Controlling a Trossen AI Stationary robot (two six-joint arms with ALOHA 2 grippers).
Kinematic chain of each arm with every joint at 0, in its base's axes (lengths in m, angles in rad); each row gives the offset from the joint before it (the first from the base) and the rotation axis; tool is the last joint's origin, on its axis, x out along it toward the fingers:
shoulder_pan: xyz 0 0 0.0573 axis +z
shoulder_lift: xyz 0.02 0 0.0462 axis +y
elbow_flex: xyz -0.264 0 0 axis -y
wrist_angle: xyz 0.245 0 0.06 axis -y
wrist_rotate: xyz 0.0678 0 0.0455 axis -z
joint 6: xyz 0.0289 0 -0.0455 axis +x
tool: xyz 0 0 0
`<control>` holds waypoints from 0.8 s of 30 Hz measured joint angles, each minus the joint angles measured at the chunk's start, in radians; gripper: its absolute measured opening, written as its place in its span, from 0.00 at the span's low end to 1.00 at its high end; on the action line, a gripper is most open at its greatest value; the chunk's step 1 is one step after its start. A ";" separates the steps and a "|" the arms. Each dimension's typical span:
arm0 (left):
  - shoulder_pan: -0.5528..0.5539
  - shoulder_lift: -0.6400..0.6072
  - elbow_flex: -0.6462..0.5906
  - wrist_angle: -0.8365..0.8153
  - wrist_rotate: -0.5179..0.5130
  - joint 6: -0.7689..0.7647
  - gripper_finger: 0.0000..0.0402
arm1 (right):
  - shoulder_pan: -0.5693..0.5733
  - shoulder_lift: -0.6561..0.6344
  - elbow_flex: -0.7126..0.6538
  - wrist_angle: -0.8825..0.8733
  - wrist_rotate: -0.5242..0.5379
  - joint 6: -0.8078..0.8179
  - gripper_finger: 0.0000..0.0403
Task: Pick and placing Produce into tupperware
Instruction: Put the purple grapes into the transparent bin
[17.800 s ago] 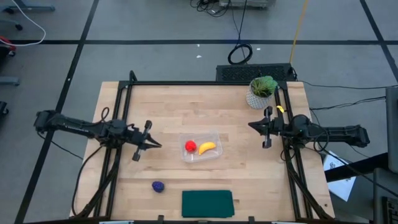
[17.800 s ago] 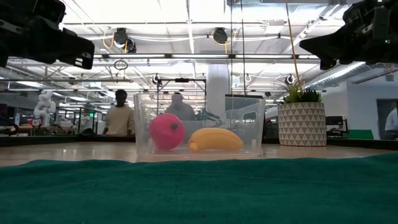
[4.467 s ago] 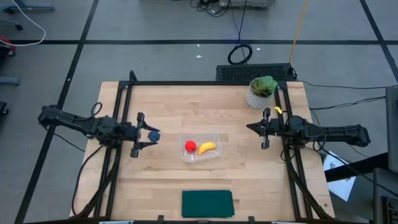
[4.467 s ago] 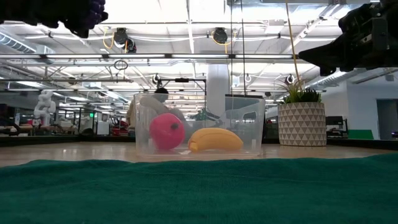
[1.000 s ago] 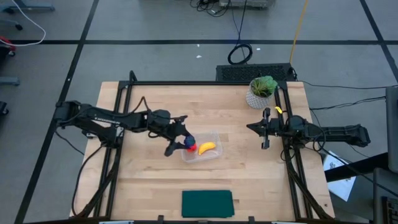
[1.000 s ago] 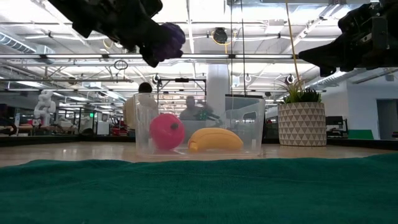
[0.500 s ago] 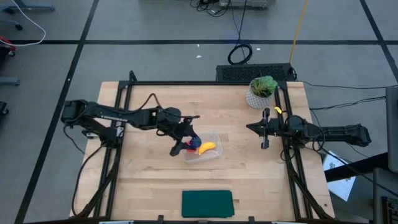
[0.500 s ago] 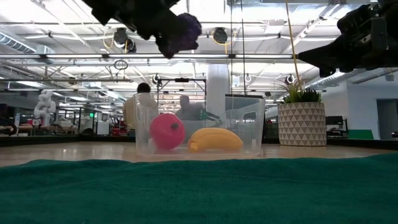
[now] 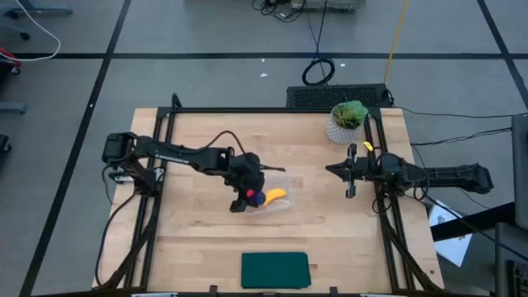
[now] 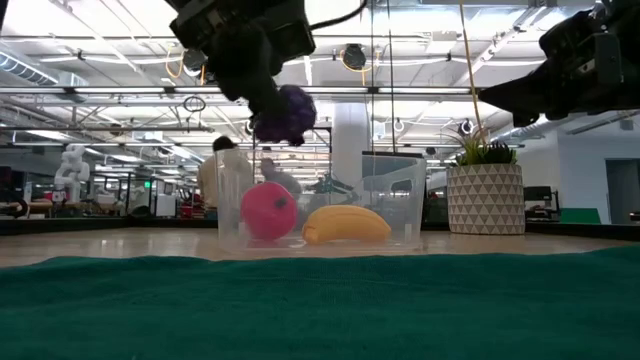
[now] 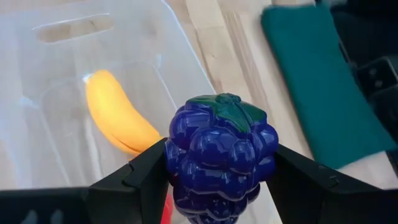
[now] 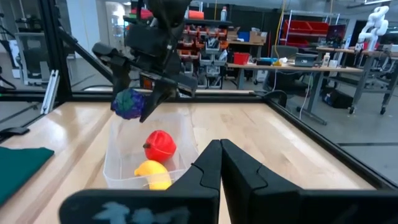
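- Above the tupperware (image 10: 318,200), your left gripper (image 11: 219,163) pinches the purple grapes (image 11: 219,163), one finger on each side; the grapes hang over the tub's opening, clear of its rim in the low view.
- Inside the tub you've got the red round piece (image 12: 160,145) and the yellow banana (image 11: 117,121) side by side on the bottom, close together.
- Tub sits near the table's (image 9: 206,140) centre in the high view, with your left arm reaching across from the left edge to it.
- Your right gripper (image 12: 220,163) hovers well apart at the table's right side, fingers pressed together, nothing held, pointing toward the tub.
- Green mat (image 9: 275,270) lies flat at the near table edge, apart from the tub.
- Potted plant (image 9: 346,121) stands at the far right corner, near the right arm.
- People show blurred in the room behind the tub, low view.
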State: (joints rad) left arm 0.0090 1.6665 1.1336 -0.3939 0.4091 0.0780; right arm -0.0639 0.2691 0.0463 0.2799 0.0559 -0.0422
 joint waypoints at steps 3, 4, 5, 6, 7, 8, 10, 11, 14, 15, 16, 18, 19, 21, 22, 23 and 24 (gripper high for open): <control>0.001 0.018 0.033 -0.059 0.002 0.051 0.57 | -0.001 0.003 0.000 0.003 0.000 0.000 0.00; 0.005 0.018 0.037 -0.076 0.002 0.062 0.57 | -0.001 0.003 0.000 0.003 0.000 0.000 0.00; 0.009 0.018 0.041 -0.081 0.002 0.065 0.57 | -0.001 0.004 0.000 0.001 0.000 0.000 0.00; 0.014 0.018 0.044 -0.075 0.006 0.061 0.57 | -0.001 0.004 0.000 0.003 0.000 0.000 0.00; 0.019 0.018 0.049 -0.072 0.015 0.052 0.57 | -0.002 0.005 0.000 0.007 0.000 0.000 0.00; 0.023 0.018 0.052 -0.072 0.024 0.035 0.57 | -0.002 0.005 0.000 0.008 0.000 0.001 0.00; 0.026 0.018 0.056 -0.050 0.033 -0.009 0.57 | -0.002 0.005 0.000 0.007 0.000 0.001 0.00; 0.026 0.018 0.057 -0.032 0.036 -0.033 0.57 | -0.002 0.005 0.000 0.008 0.000 0.001 0.00; 0.024 0.018 0.058 0.003 0.051 -0.099 0.57 | -0.002 0.005 0.000 0.008 0.000 0.001 0.00; 0.023 0.018 0.058 0.003 0.058 -0.105 0.57 | -0.002 0.005 0.000 0.008 0.000 0.001 0.00; 0.022 0.018 0.058 -0.002 0.062 -0.107 0.57 | -0.002 0.005 0.000 0.008 0.000 0.001 0.00; 0.019 0.018 0.058 -0.013 0.063 -0.107 0.57 | -0.002 0.005 0.000 0.008 0.000 0.001 0.00; 0.016 0.018 0.058 -0.017 0.063 -0.107 0.57 | -0.002 0.005 0.000 0.008 0.000 0.001 0.00; 0.009 0.018 0.058 -0.017 0.063 -0.098 0.57 | -0.002 0.005 0.000 0.008 0.000 0.001 0.00; 0.007 0.018 0.058 -0.017 0.063 -0.095 0.57 | -0.002 0.005 0.000 0.008 0.000 0.001 0.00; 0.003 0.018 0.058 -0.017 0.063 -0.095 0.57 | -0.002 0.005 0.000 0.008 0.000 0.002 0.00; 0.001 0.018 0.058 -0.017 0.063 -0.097 0.57 | -0.002 0.005 0.000 0.008 0.000 0.003 0.00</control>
State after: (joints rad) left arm 0.0104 1.6840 1.1912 -0.4112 0.4721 -0.0186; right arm -0.0654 0.2745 0.0460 0.2874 0.0559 -0.0387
